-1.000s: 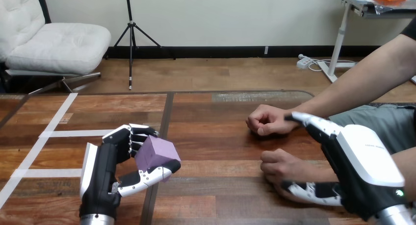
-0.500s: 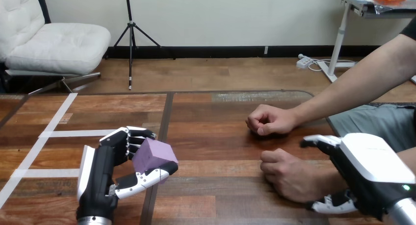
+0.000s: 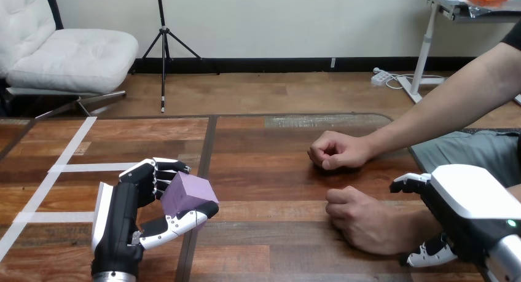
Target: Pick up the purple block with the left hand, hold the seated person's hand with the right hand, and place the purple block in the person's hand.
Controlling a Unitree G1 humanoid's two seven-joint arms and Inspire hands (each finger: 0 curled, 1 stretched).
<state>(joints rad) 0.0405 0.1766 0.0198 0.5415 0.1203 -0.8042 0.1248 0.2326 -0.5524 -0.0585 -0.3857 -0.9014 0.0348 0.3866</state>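
The first step is done: the left hand [image 3: 117, 214] has its fingers and thumb curled round the block [image 3: 187, 195], at the left of the table [image 3: 276, 171]. The hold is not yet made. The right hand [image 3: 473, 202] is open, with its fingers above and thumb below the person's wrist [image 3: 408, 223], not closed on it. The person's near hand [image 3: 362, 223] is a fist, so placing remains. Compared with a second ago, the right hand has drawn back to the right, and the block sits slightly lower.
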